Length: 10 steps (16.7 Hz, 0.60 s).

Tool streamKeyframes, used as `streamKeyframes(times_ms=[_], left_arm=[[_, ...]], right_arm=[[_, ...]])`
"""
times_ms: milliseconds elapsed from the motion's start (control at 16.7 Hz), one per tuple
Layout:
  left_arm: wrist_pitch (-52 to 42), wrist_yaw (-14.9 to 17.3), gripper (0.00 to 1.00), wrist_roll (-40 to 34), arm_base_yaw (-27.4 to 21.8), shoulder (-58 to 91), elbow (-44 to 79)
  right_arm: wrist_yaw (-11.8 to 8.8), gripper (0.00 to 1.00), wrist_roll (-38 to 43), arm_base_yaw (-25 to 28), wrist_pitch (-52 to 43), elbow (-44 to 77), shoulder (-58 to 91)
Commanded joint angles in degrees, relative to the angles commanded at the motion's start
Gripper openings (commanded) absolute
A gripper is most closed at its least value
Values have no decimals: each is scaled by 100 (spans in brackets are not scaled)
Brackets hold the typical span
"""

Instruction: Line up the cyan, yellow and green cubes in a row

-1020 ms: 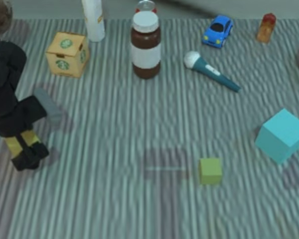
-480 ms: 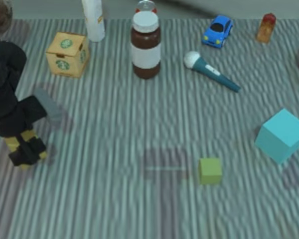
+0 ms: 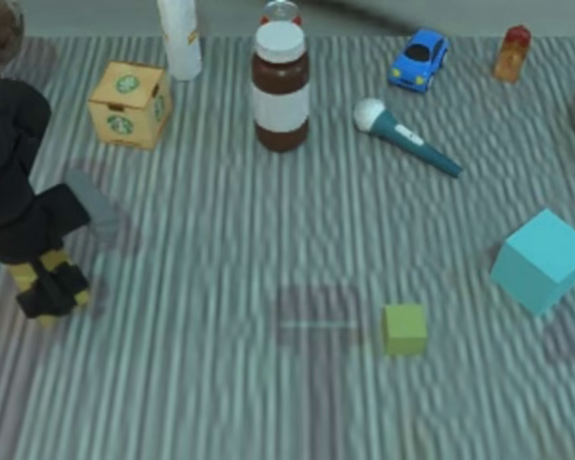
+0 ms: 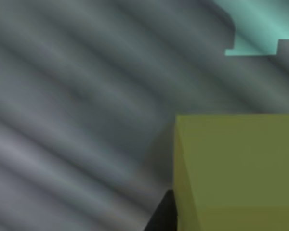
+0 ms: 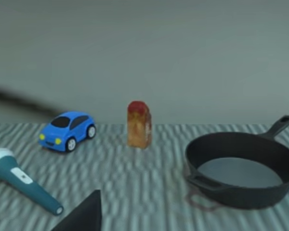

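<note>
**Top view: left gripper on yellow cube**

Top view: my left gripper (image 3: 50,292) at the counter's (image 3: 220,383) left edge, fingers clamped on the yellow cube (image 3: 24,276). Green cube (image 3: 404,329) centre-right, cyan cube (image 3: 542,260) far right.

Left wrist view: yellow cube fills the corner.

Right wrist view: skillet (image 5: 243,168), toy car (image 5: 67,131); right fingers' state I cannot tell.

A grey striped cloth covers the table (image 3: 268,249), with a plain grey-green wall (image 5: 183,53) behind it.

No readable text — only round green logos on tan box (image 3: 128,104), lettering illegible.
</note>
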Motion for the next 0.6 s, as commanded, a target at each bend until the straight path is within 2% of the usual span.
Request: streamKeyframes(times_ms=[600], left_arm=[[-1483,-4,0,-21,105,-619,862]], right_arm=[[0,100,0,0,0,0,0]])
